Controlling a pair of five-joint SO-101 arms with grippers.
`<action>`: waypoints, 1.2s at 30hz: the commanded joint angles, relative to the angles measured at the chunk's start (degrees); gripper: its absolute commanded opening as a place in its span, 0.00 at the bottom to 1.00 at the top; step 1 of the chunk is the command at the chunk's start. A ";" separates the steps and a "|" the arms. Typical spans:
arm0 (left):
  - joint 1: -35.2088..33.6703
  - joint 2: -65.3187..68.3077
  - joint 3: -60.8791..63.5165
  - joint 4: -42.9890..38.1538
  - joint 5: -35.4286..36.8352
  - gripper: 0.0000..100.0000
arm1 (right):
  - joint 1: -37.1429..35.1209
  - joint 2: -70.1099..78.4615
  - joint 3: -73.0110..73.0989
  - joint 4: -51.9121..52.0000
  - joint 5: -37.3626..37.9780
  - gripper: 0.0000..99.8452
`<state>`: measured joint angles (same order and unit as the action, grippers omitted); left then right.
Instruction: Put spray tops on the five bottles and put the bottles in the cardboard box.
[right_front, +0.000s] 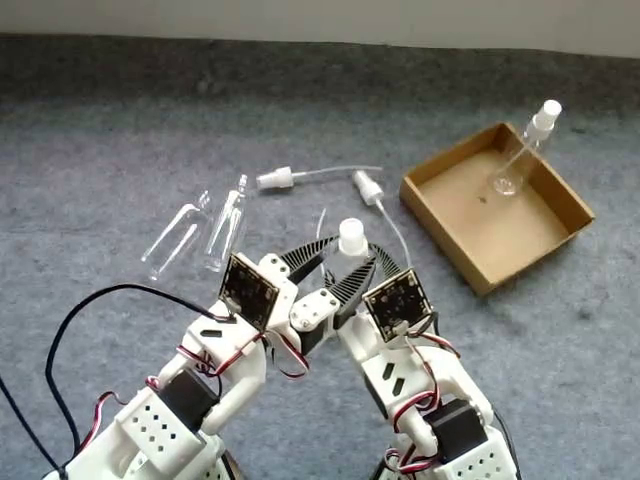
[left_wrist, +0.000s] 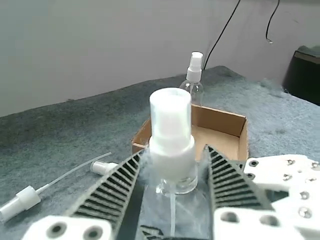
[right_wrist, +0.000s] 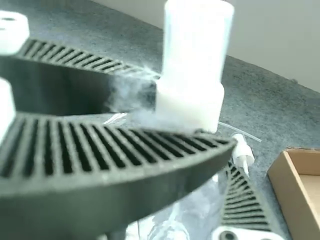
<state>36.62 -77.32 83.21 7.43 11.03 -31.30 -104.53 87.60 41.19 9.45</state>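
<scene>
The table (right_front: 100, 140) is covered in a grey, felt-like carpet that runs back to a pale wall (right_front: 320, 15). Left of centre, two clear uncapped bottles lie on their sides close together, the left bottle (right_front: 177, 236) and the right bottle (right_front: 228, 226). Just past them lie two white spray tops with long thin tubes, one spray top (right_front: 277, 179) near the other spray top (right_front: 368, 186). Further right, the open cardboard box (right_front: 443, 238) sits at an angle

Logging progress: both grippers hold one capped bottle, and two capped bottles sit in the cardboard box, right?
No: the high view shows one spray-topped bottle in the cardboard box, not two. Only the right gripper holds one capped bottle.
</scene>
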 joint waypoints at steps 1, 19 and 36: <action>1.01 -0.92 -0.57 -0.53 -0.44 0.19 | -0.31 -0.75 -4.26 -0.13 -0.18 0.17; -1.10 -1.01 -8.84 6.07 -0.35 0.19 | -0.04 -0.75 -4.09 -0.13 -0.18 0.17; -1.63 -1.01 -10.51 6.33 -0.44 0.19 | 0.04 -0.75 -2.24 -0.13 -0.09 0.17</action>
<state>35.65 -77.41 78.29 13.58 11.03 -31.38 -104.53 87.60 41.19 9.45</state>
